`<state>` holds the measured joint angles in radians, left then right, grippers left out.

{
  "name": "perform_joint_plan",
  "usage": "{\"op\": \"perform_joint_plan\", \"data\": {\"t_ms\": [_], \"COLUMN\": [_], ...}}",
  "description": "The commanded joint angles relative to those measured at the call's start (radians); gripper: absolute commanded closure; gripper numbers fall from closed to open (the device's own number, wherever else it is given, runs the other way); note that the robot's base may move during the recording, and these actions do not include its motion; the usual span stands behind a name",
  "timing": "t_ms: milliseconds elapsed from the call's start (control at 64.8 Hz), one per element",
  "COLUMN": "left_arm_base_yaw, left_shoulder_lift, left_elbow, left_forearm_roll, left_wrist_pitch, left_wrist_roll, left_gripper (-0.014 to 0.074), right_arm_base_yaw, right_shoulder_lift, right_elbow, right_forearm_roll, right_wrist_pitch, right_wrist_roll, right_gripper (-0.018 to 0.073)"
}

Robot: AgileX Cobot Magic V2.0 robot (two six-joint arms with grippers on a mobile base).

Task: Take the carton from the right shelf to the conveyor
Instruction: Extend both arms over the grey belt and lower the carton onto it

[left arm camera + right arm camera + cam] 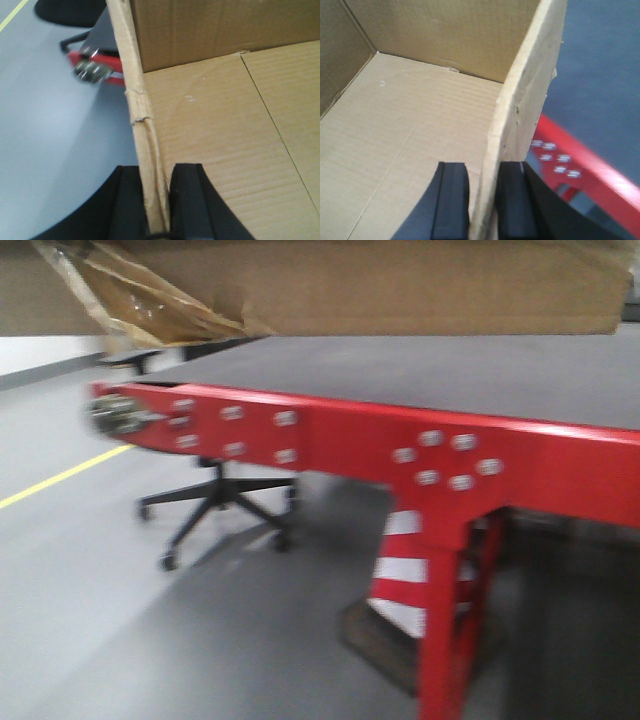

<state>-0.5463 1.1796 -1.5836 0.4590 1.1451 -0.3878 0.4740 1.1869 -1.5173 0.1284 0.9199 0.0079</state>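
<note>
The brown cardboard carton [380, 285] hangs in the air across the top of the front view, above the red-framed conveyor [400, 445] with its dark belt [450, 375]. My left gripper [156, 200] is shut on the carton's left wall [137, 100], one black finger on each side of it. My right gripper [484, 200] is shut on the carton's right wall [525, 100] the same way. Both wrist views look down into the open, empty carton. Loose clear tape hangs from its left corner [130, 295].
A black swivel chair [215, 505] stands on the grey floor behind the conveyor's left end. A yellow floor line [60, 477] runs at the left. The conveyor's red leg, with a red-white striped cone behind it, stands at the lower right. A roller end [110, 418] sticks out at its left.
</note>
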Motion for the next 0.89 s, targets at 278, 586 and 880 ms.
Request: {"op": "perform_joint_plan", "data": {"t_ms": [278,586,880], "left_arm_base_yaw": [0.001,0.001,0.001], "left_shoulder_lift": [-0.007,-0.007,-0.007], "left_elbow": [-0.003,-0.003,-0.003], "left_forearm_roll": [0.193,0.261,0.262], "left_wrist_pitch": [-0.021,-0.021,-0.021], "left_wrist_roll": [0.014,0.014,0.014], "left_gripper": [0.0615,0.0615,0.0615], "right_arm_base_yaw": [0.006,0.006,0.006], "right_shoulder_lift": [-0.021,-0.021,-0.021], "right_elbow": [-0.008,-0.008,-0.008], "right_forearm_roll": [0.021,0.021,0.021], "right_wrist_pitch": [-0.016,-0.016,-0.016], "right_wrist_roll": [-0.033,-0.033,-0.033], "right_gripper": [0.0626,0.0626,0.0626]}}
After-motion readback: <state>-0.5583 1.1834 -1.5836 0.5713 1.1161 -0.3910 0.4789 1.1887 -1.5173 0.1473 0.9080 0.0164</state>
